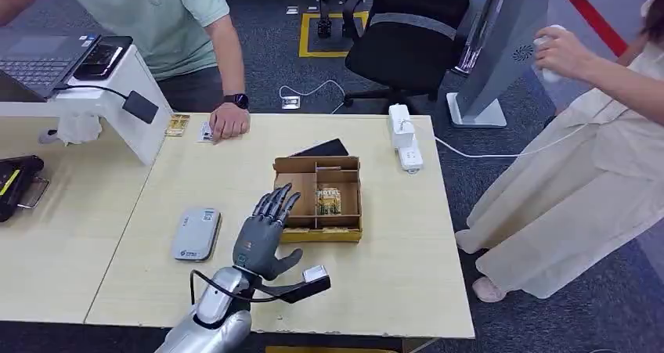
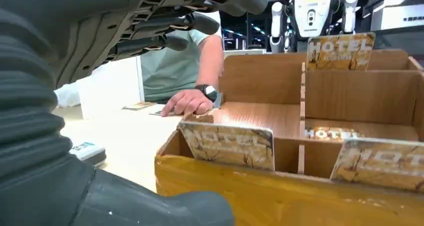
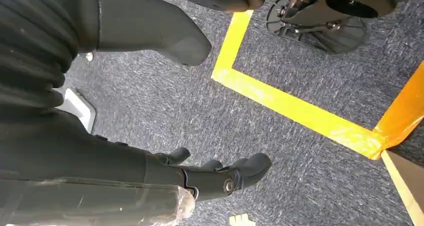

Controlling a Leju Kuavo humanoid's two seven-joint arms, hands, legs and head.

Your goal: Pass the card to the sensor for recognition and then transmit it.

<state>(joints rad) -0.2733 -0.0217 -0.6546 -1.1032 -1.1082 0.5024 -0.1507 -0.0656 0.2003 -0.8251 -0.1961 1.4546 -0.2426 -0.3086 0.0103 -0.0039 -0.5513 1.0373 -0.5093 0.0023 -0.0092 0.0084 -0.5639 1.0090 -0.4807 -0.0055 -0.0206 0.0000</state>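
My left hand (image 1: pixel 266 232) hovers over the table with its fingers (image 2: pixel 165 25) spread and nothing in them, just left of a compartmented cardboard box (image 1: pixel 291 165). Gold hotel cards are in the box: one (image 1: pixel 329 200) flat in a middle compartment, others (image 2: pixel 230 146) (image 2: pixel 385 158) standing against the near wall, and one (image 2: pixel 340 50) at the far wall. The grey-white sensor (image 1: pixel 196 233) lies flat on the table to the left of my hand. My right hand (image 3: pixel 100 151) hangs over the carpet, holding nothing, thumb and fingers apart.
A person's hand (image 1: pixel 229 122) rests on a card (image 1: pixel 205 131) at the far table edge, with another card (image 1: pixel 178 124) beside it. A white stand (image 1: pixel 129 95) with a laptop is at far left, a power strip (image 1: pixel 403 138) at far right. Another person stands right.
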